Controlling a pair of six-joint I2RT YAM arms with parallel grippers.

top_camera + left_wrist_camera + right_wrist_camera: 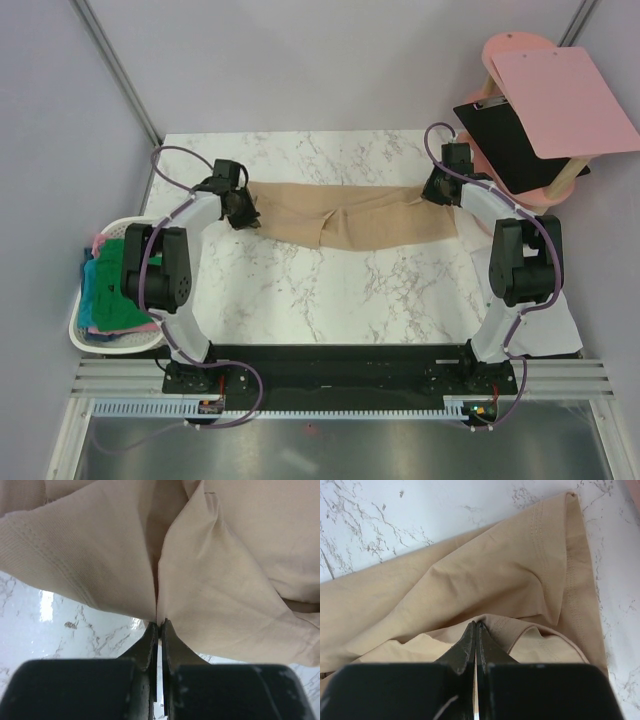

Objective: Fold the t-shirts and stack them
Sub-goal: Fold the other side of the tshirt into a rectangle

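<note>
T-shirts: four could be told apart. One tan t-shirt [350,220], one green t-shirt [110,258], one teal-blue t-shirt [105,297], one pink t-shirt [96,243]. Whether more were buried in the pile could not be told.

Baskets: one white laundry basket [82,338].

Tables: one, marble-topped table [330,290].

Arms: two, left arm [160,265] and right arm [522,262].

End effectors: two, one per arm, left end effector [245,212] and right end effector [437,190].

Stools: one pink stool [515,45].

Boards: two, one black clipboard [510,145] and one pink board [565,100].
</note>
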